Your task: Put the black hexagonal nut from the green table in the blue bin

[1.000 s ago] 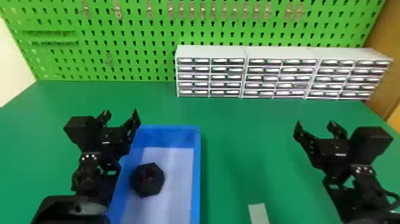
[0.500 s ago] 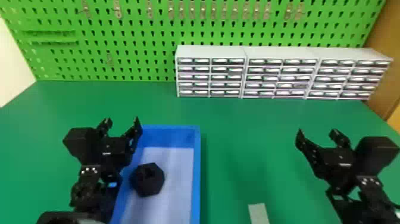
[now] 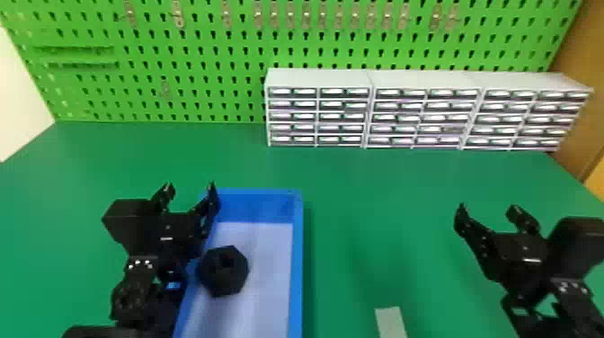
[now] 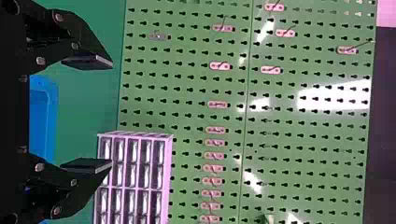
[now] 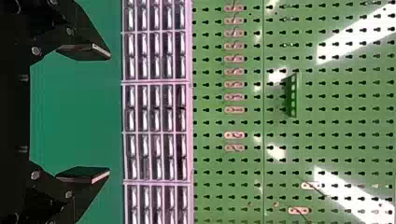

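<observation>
Background: upright green pegboard (image 3: 215, 85) behind a green surface (image 3: 404, 189), with small metal hooks (image 3: 290, 15) in a row along its upper part. Grey drawer units (image 3: 319, 114), three abreast, rest on the surface against the pegboard, centre to right. A wooden panel (image 3: 579, 85) borders the right side. From the right wrist view I also note a green holder (image 5: 293, 95) mounted on the pegboard.

Nut (image 3: 223, 271): black, hexagonal, inside the blue bin (image 3: 297, 269), lying flat on its pale floor with the hole facing up. Position is toward the bin's left wall; I cannot tell whether it touches that wall.

Left tool (image 3: 189, 188): wide, fingers well apart, pointing toward the pegboard. In the head view it overlaps the bin's left wall; height above it I cannot judge. The left wrist view confirms the wide gap, with surface and pegboard visible between the fingers and part of the bin's blue wall beyond.

Right tool (image 3: 487, 210): also wide, well to the right of the bin. Its wrist view gives me surface, drawer units and pegboard through the gap.

Pale strip (image 3: 391, 321): on the surface, right of the bin, at the near edge of the head view.
</observation>
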Robot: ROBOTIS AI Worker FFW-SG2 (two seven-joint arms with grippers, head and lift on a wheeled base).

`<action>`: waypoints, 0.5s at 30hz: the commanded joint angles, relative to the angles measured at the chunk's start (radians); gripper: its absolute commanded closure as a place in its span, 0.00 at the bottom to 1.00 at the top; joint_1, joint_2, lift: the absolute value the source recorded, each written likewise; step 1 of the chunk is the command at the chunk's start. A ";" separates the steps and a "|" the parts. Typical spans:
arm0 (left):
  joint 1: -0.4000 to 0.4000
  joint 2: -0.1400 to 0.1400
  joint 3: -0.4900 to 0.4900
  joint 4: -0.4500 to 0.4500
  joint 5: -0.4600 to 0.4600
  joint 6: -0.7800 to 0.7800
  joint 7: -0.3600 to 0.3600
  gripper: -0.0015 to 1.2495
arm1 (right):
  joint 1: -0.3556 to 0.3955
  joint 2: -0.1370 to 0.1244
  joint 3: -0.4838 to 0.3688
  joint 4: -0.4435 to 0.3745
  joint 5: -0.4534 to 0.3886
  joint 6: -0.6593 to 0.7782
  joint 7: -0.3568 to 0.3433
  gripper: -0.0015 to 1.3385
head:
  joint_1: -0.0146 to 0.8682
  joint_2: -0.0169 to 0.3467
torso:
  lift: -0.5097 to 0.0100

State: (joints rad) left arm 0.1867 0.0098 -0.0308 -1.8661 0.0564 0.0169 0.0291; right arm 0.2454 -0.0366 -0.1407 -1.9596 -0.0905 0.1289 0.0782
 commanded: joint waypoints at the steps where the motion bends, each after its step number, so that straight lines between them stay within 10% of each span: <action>1: 0.019 0.001 -0.004 -0.019 -0.003 0.000 0.000 0.40 | 0.002 -0.019 0.019 -0.012 -0.002 0.000 0.000 0.29 | 0.76 0.20 | 0.80; 15: 0.027 0.001 -0.012 -0.021 -0.006 0.000 0.000 0.40 | 0.005 -0.014 0.036 -0.010 -0.002 0.009 0.000 0.29 | 0.76 0.20 | 0.80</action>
State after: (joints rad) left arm 0.2132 0.0097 -0.0424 -1.8867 0.0505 0.0169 0.0291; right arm 0.2474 -0.0514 -0.1101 -1.9708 -0.0921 0.1329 0.0782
